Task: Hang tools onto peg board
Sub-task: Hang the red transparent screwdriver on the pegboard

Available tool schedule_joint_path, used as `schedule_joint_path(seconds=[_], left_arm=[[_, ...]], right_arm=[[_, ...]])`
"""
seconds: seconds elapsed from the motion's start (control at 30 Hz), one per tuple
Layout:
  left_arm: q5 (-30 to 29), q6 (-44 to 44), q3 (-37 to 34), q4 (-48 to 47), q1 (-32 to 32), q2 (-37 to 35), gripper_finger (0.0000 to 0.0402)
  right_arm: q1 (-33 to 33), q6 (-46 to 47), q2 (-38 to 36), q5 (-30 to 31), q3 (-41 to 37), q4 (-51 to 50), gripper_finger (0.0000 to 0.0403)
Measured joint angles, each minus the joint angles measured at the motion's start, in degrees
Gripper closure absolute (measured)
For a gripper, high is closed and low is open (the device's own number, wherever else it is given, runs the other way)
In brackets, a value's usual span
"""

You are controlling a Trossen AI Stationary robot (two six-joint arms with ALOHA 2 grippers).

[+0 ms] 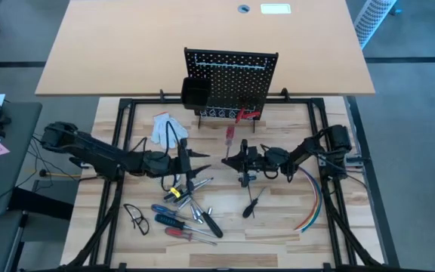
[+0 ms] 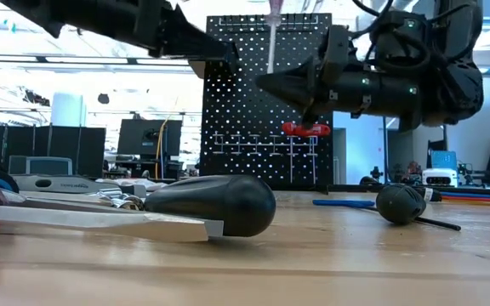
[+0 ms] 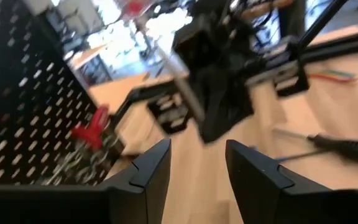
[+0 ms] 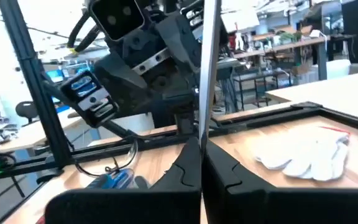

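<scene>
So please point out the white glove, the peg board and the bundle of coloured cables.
white glove [image 1: 162, 126], high view, on its palm.
peg board [image 1: 236, 79], high view, on the perforated panel.
coloured cables [image 1: 318, 198], high view, on the middle of the curved bundle.

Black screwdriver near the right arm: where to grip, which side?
Take the bulbous black handle from above, fingers across its width. The black screwdriver lies flat on the table with a blue T-handle tool against it; its thin shaft looks too low to pinch. The left tool is open; the right tool is shut on a red-handled screwdriver.
</scene>
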Motion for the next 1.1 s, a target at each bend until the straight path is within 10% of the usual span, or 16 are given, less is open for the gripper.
schedule_joint_path(seconds=[0.8, 1.1], left_arm=[[-3.6, -4.3, 0.0, -5.7, 0.0, -1.8, 0.0251], [-3.6, -4.4, 0.0, -5.4, 0.0, -1.8, 0.0251]], right_arm=[[-14.2, -8.3, -50.2, 8.3, -0.8, -52.1, 0.0402], [-25.7, -9.4, -50.0, -0.3, 9.8, -64.8, 0.0403]])
